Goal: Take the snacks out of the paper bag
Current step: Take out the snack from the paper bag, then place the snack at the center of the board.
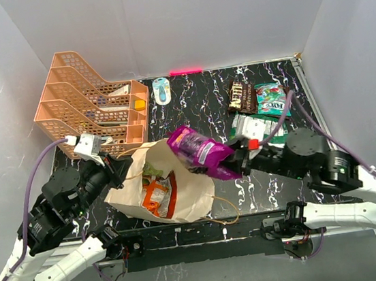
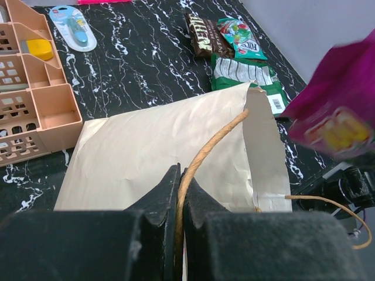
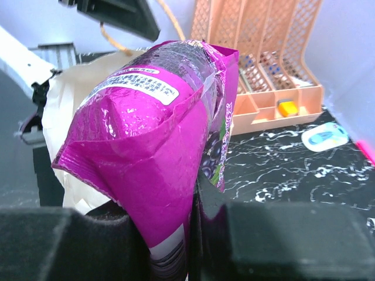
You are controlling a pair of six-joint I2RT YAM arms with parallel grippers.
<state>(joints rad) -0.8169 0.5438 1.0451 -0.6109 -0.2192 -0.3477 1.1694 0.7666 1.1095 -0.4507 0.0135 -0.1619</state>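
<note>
Black, white-veined marble-patterned bench (image 1: 197,105) carries the work. Above it, over the far right edge of the large beige kraft paper bag (image 1: 193,196), the crinkly purple-magenta foil pouch (image 1: 200,151) is held clear of the paper. It is gripped by the right pincer (image 3: 173,234), whose jaws are closed nearly flat on one narrow end of the packet. Since only that end is pinched, the rest of the pouch will likely sag or swing. It is best carried slowly to the right and lowered onto bare bench near the snacks already out: the dark brown wrapped bar (image 1: 241,96), the green foil packet (image 1: 270,99) and the green-and-white packet (image 1: 255,127). No release should be made until the pouch rests on the bench. The thin brown cord handle (image 2: 217,137) is clamped in the fully closed left pincer (image 2: 180,175), and a steady pull there should hold the mouth open. An orange-red chip packet (image 1: 157,196) and something green can be seen inside, so more reaches are judged to be needed. Behind the bag stands a peach plastic tiered tray rack (image 1: 90,101), with a small blue-and-white object (image 1: 162,90) beside it. The bench is enclosed by plain pale grey walls (image 1: 159,20), and a short pink strip (image 1: 186,71) is seen at the foot of the far one.
</note>
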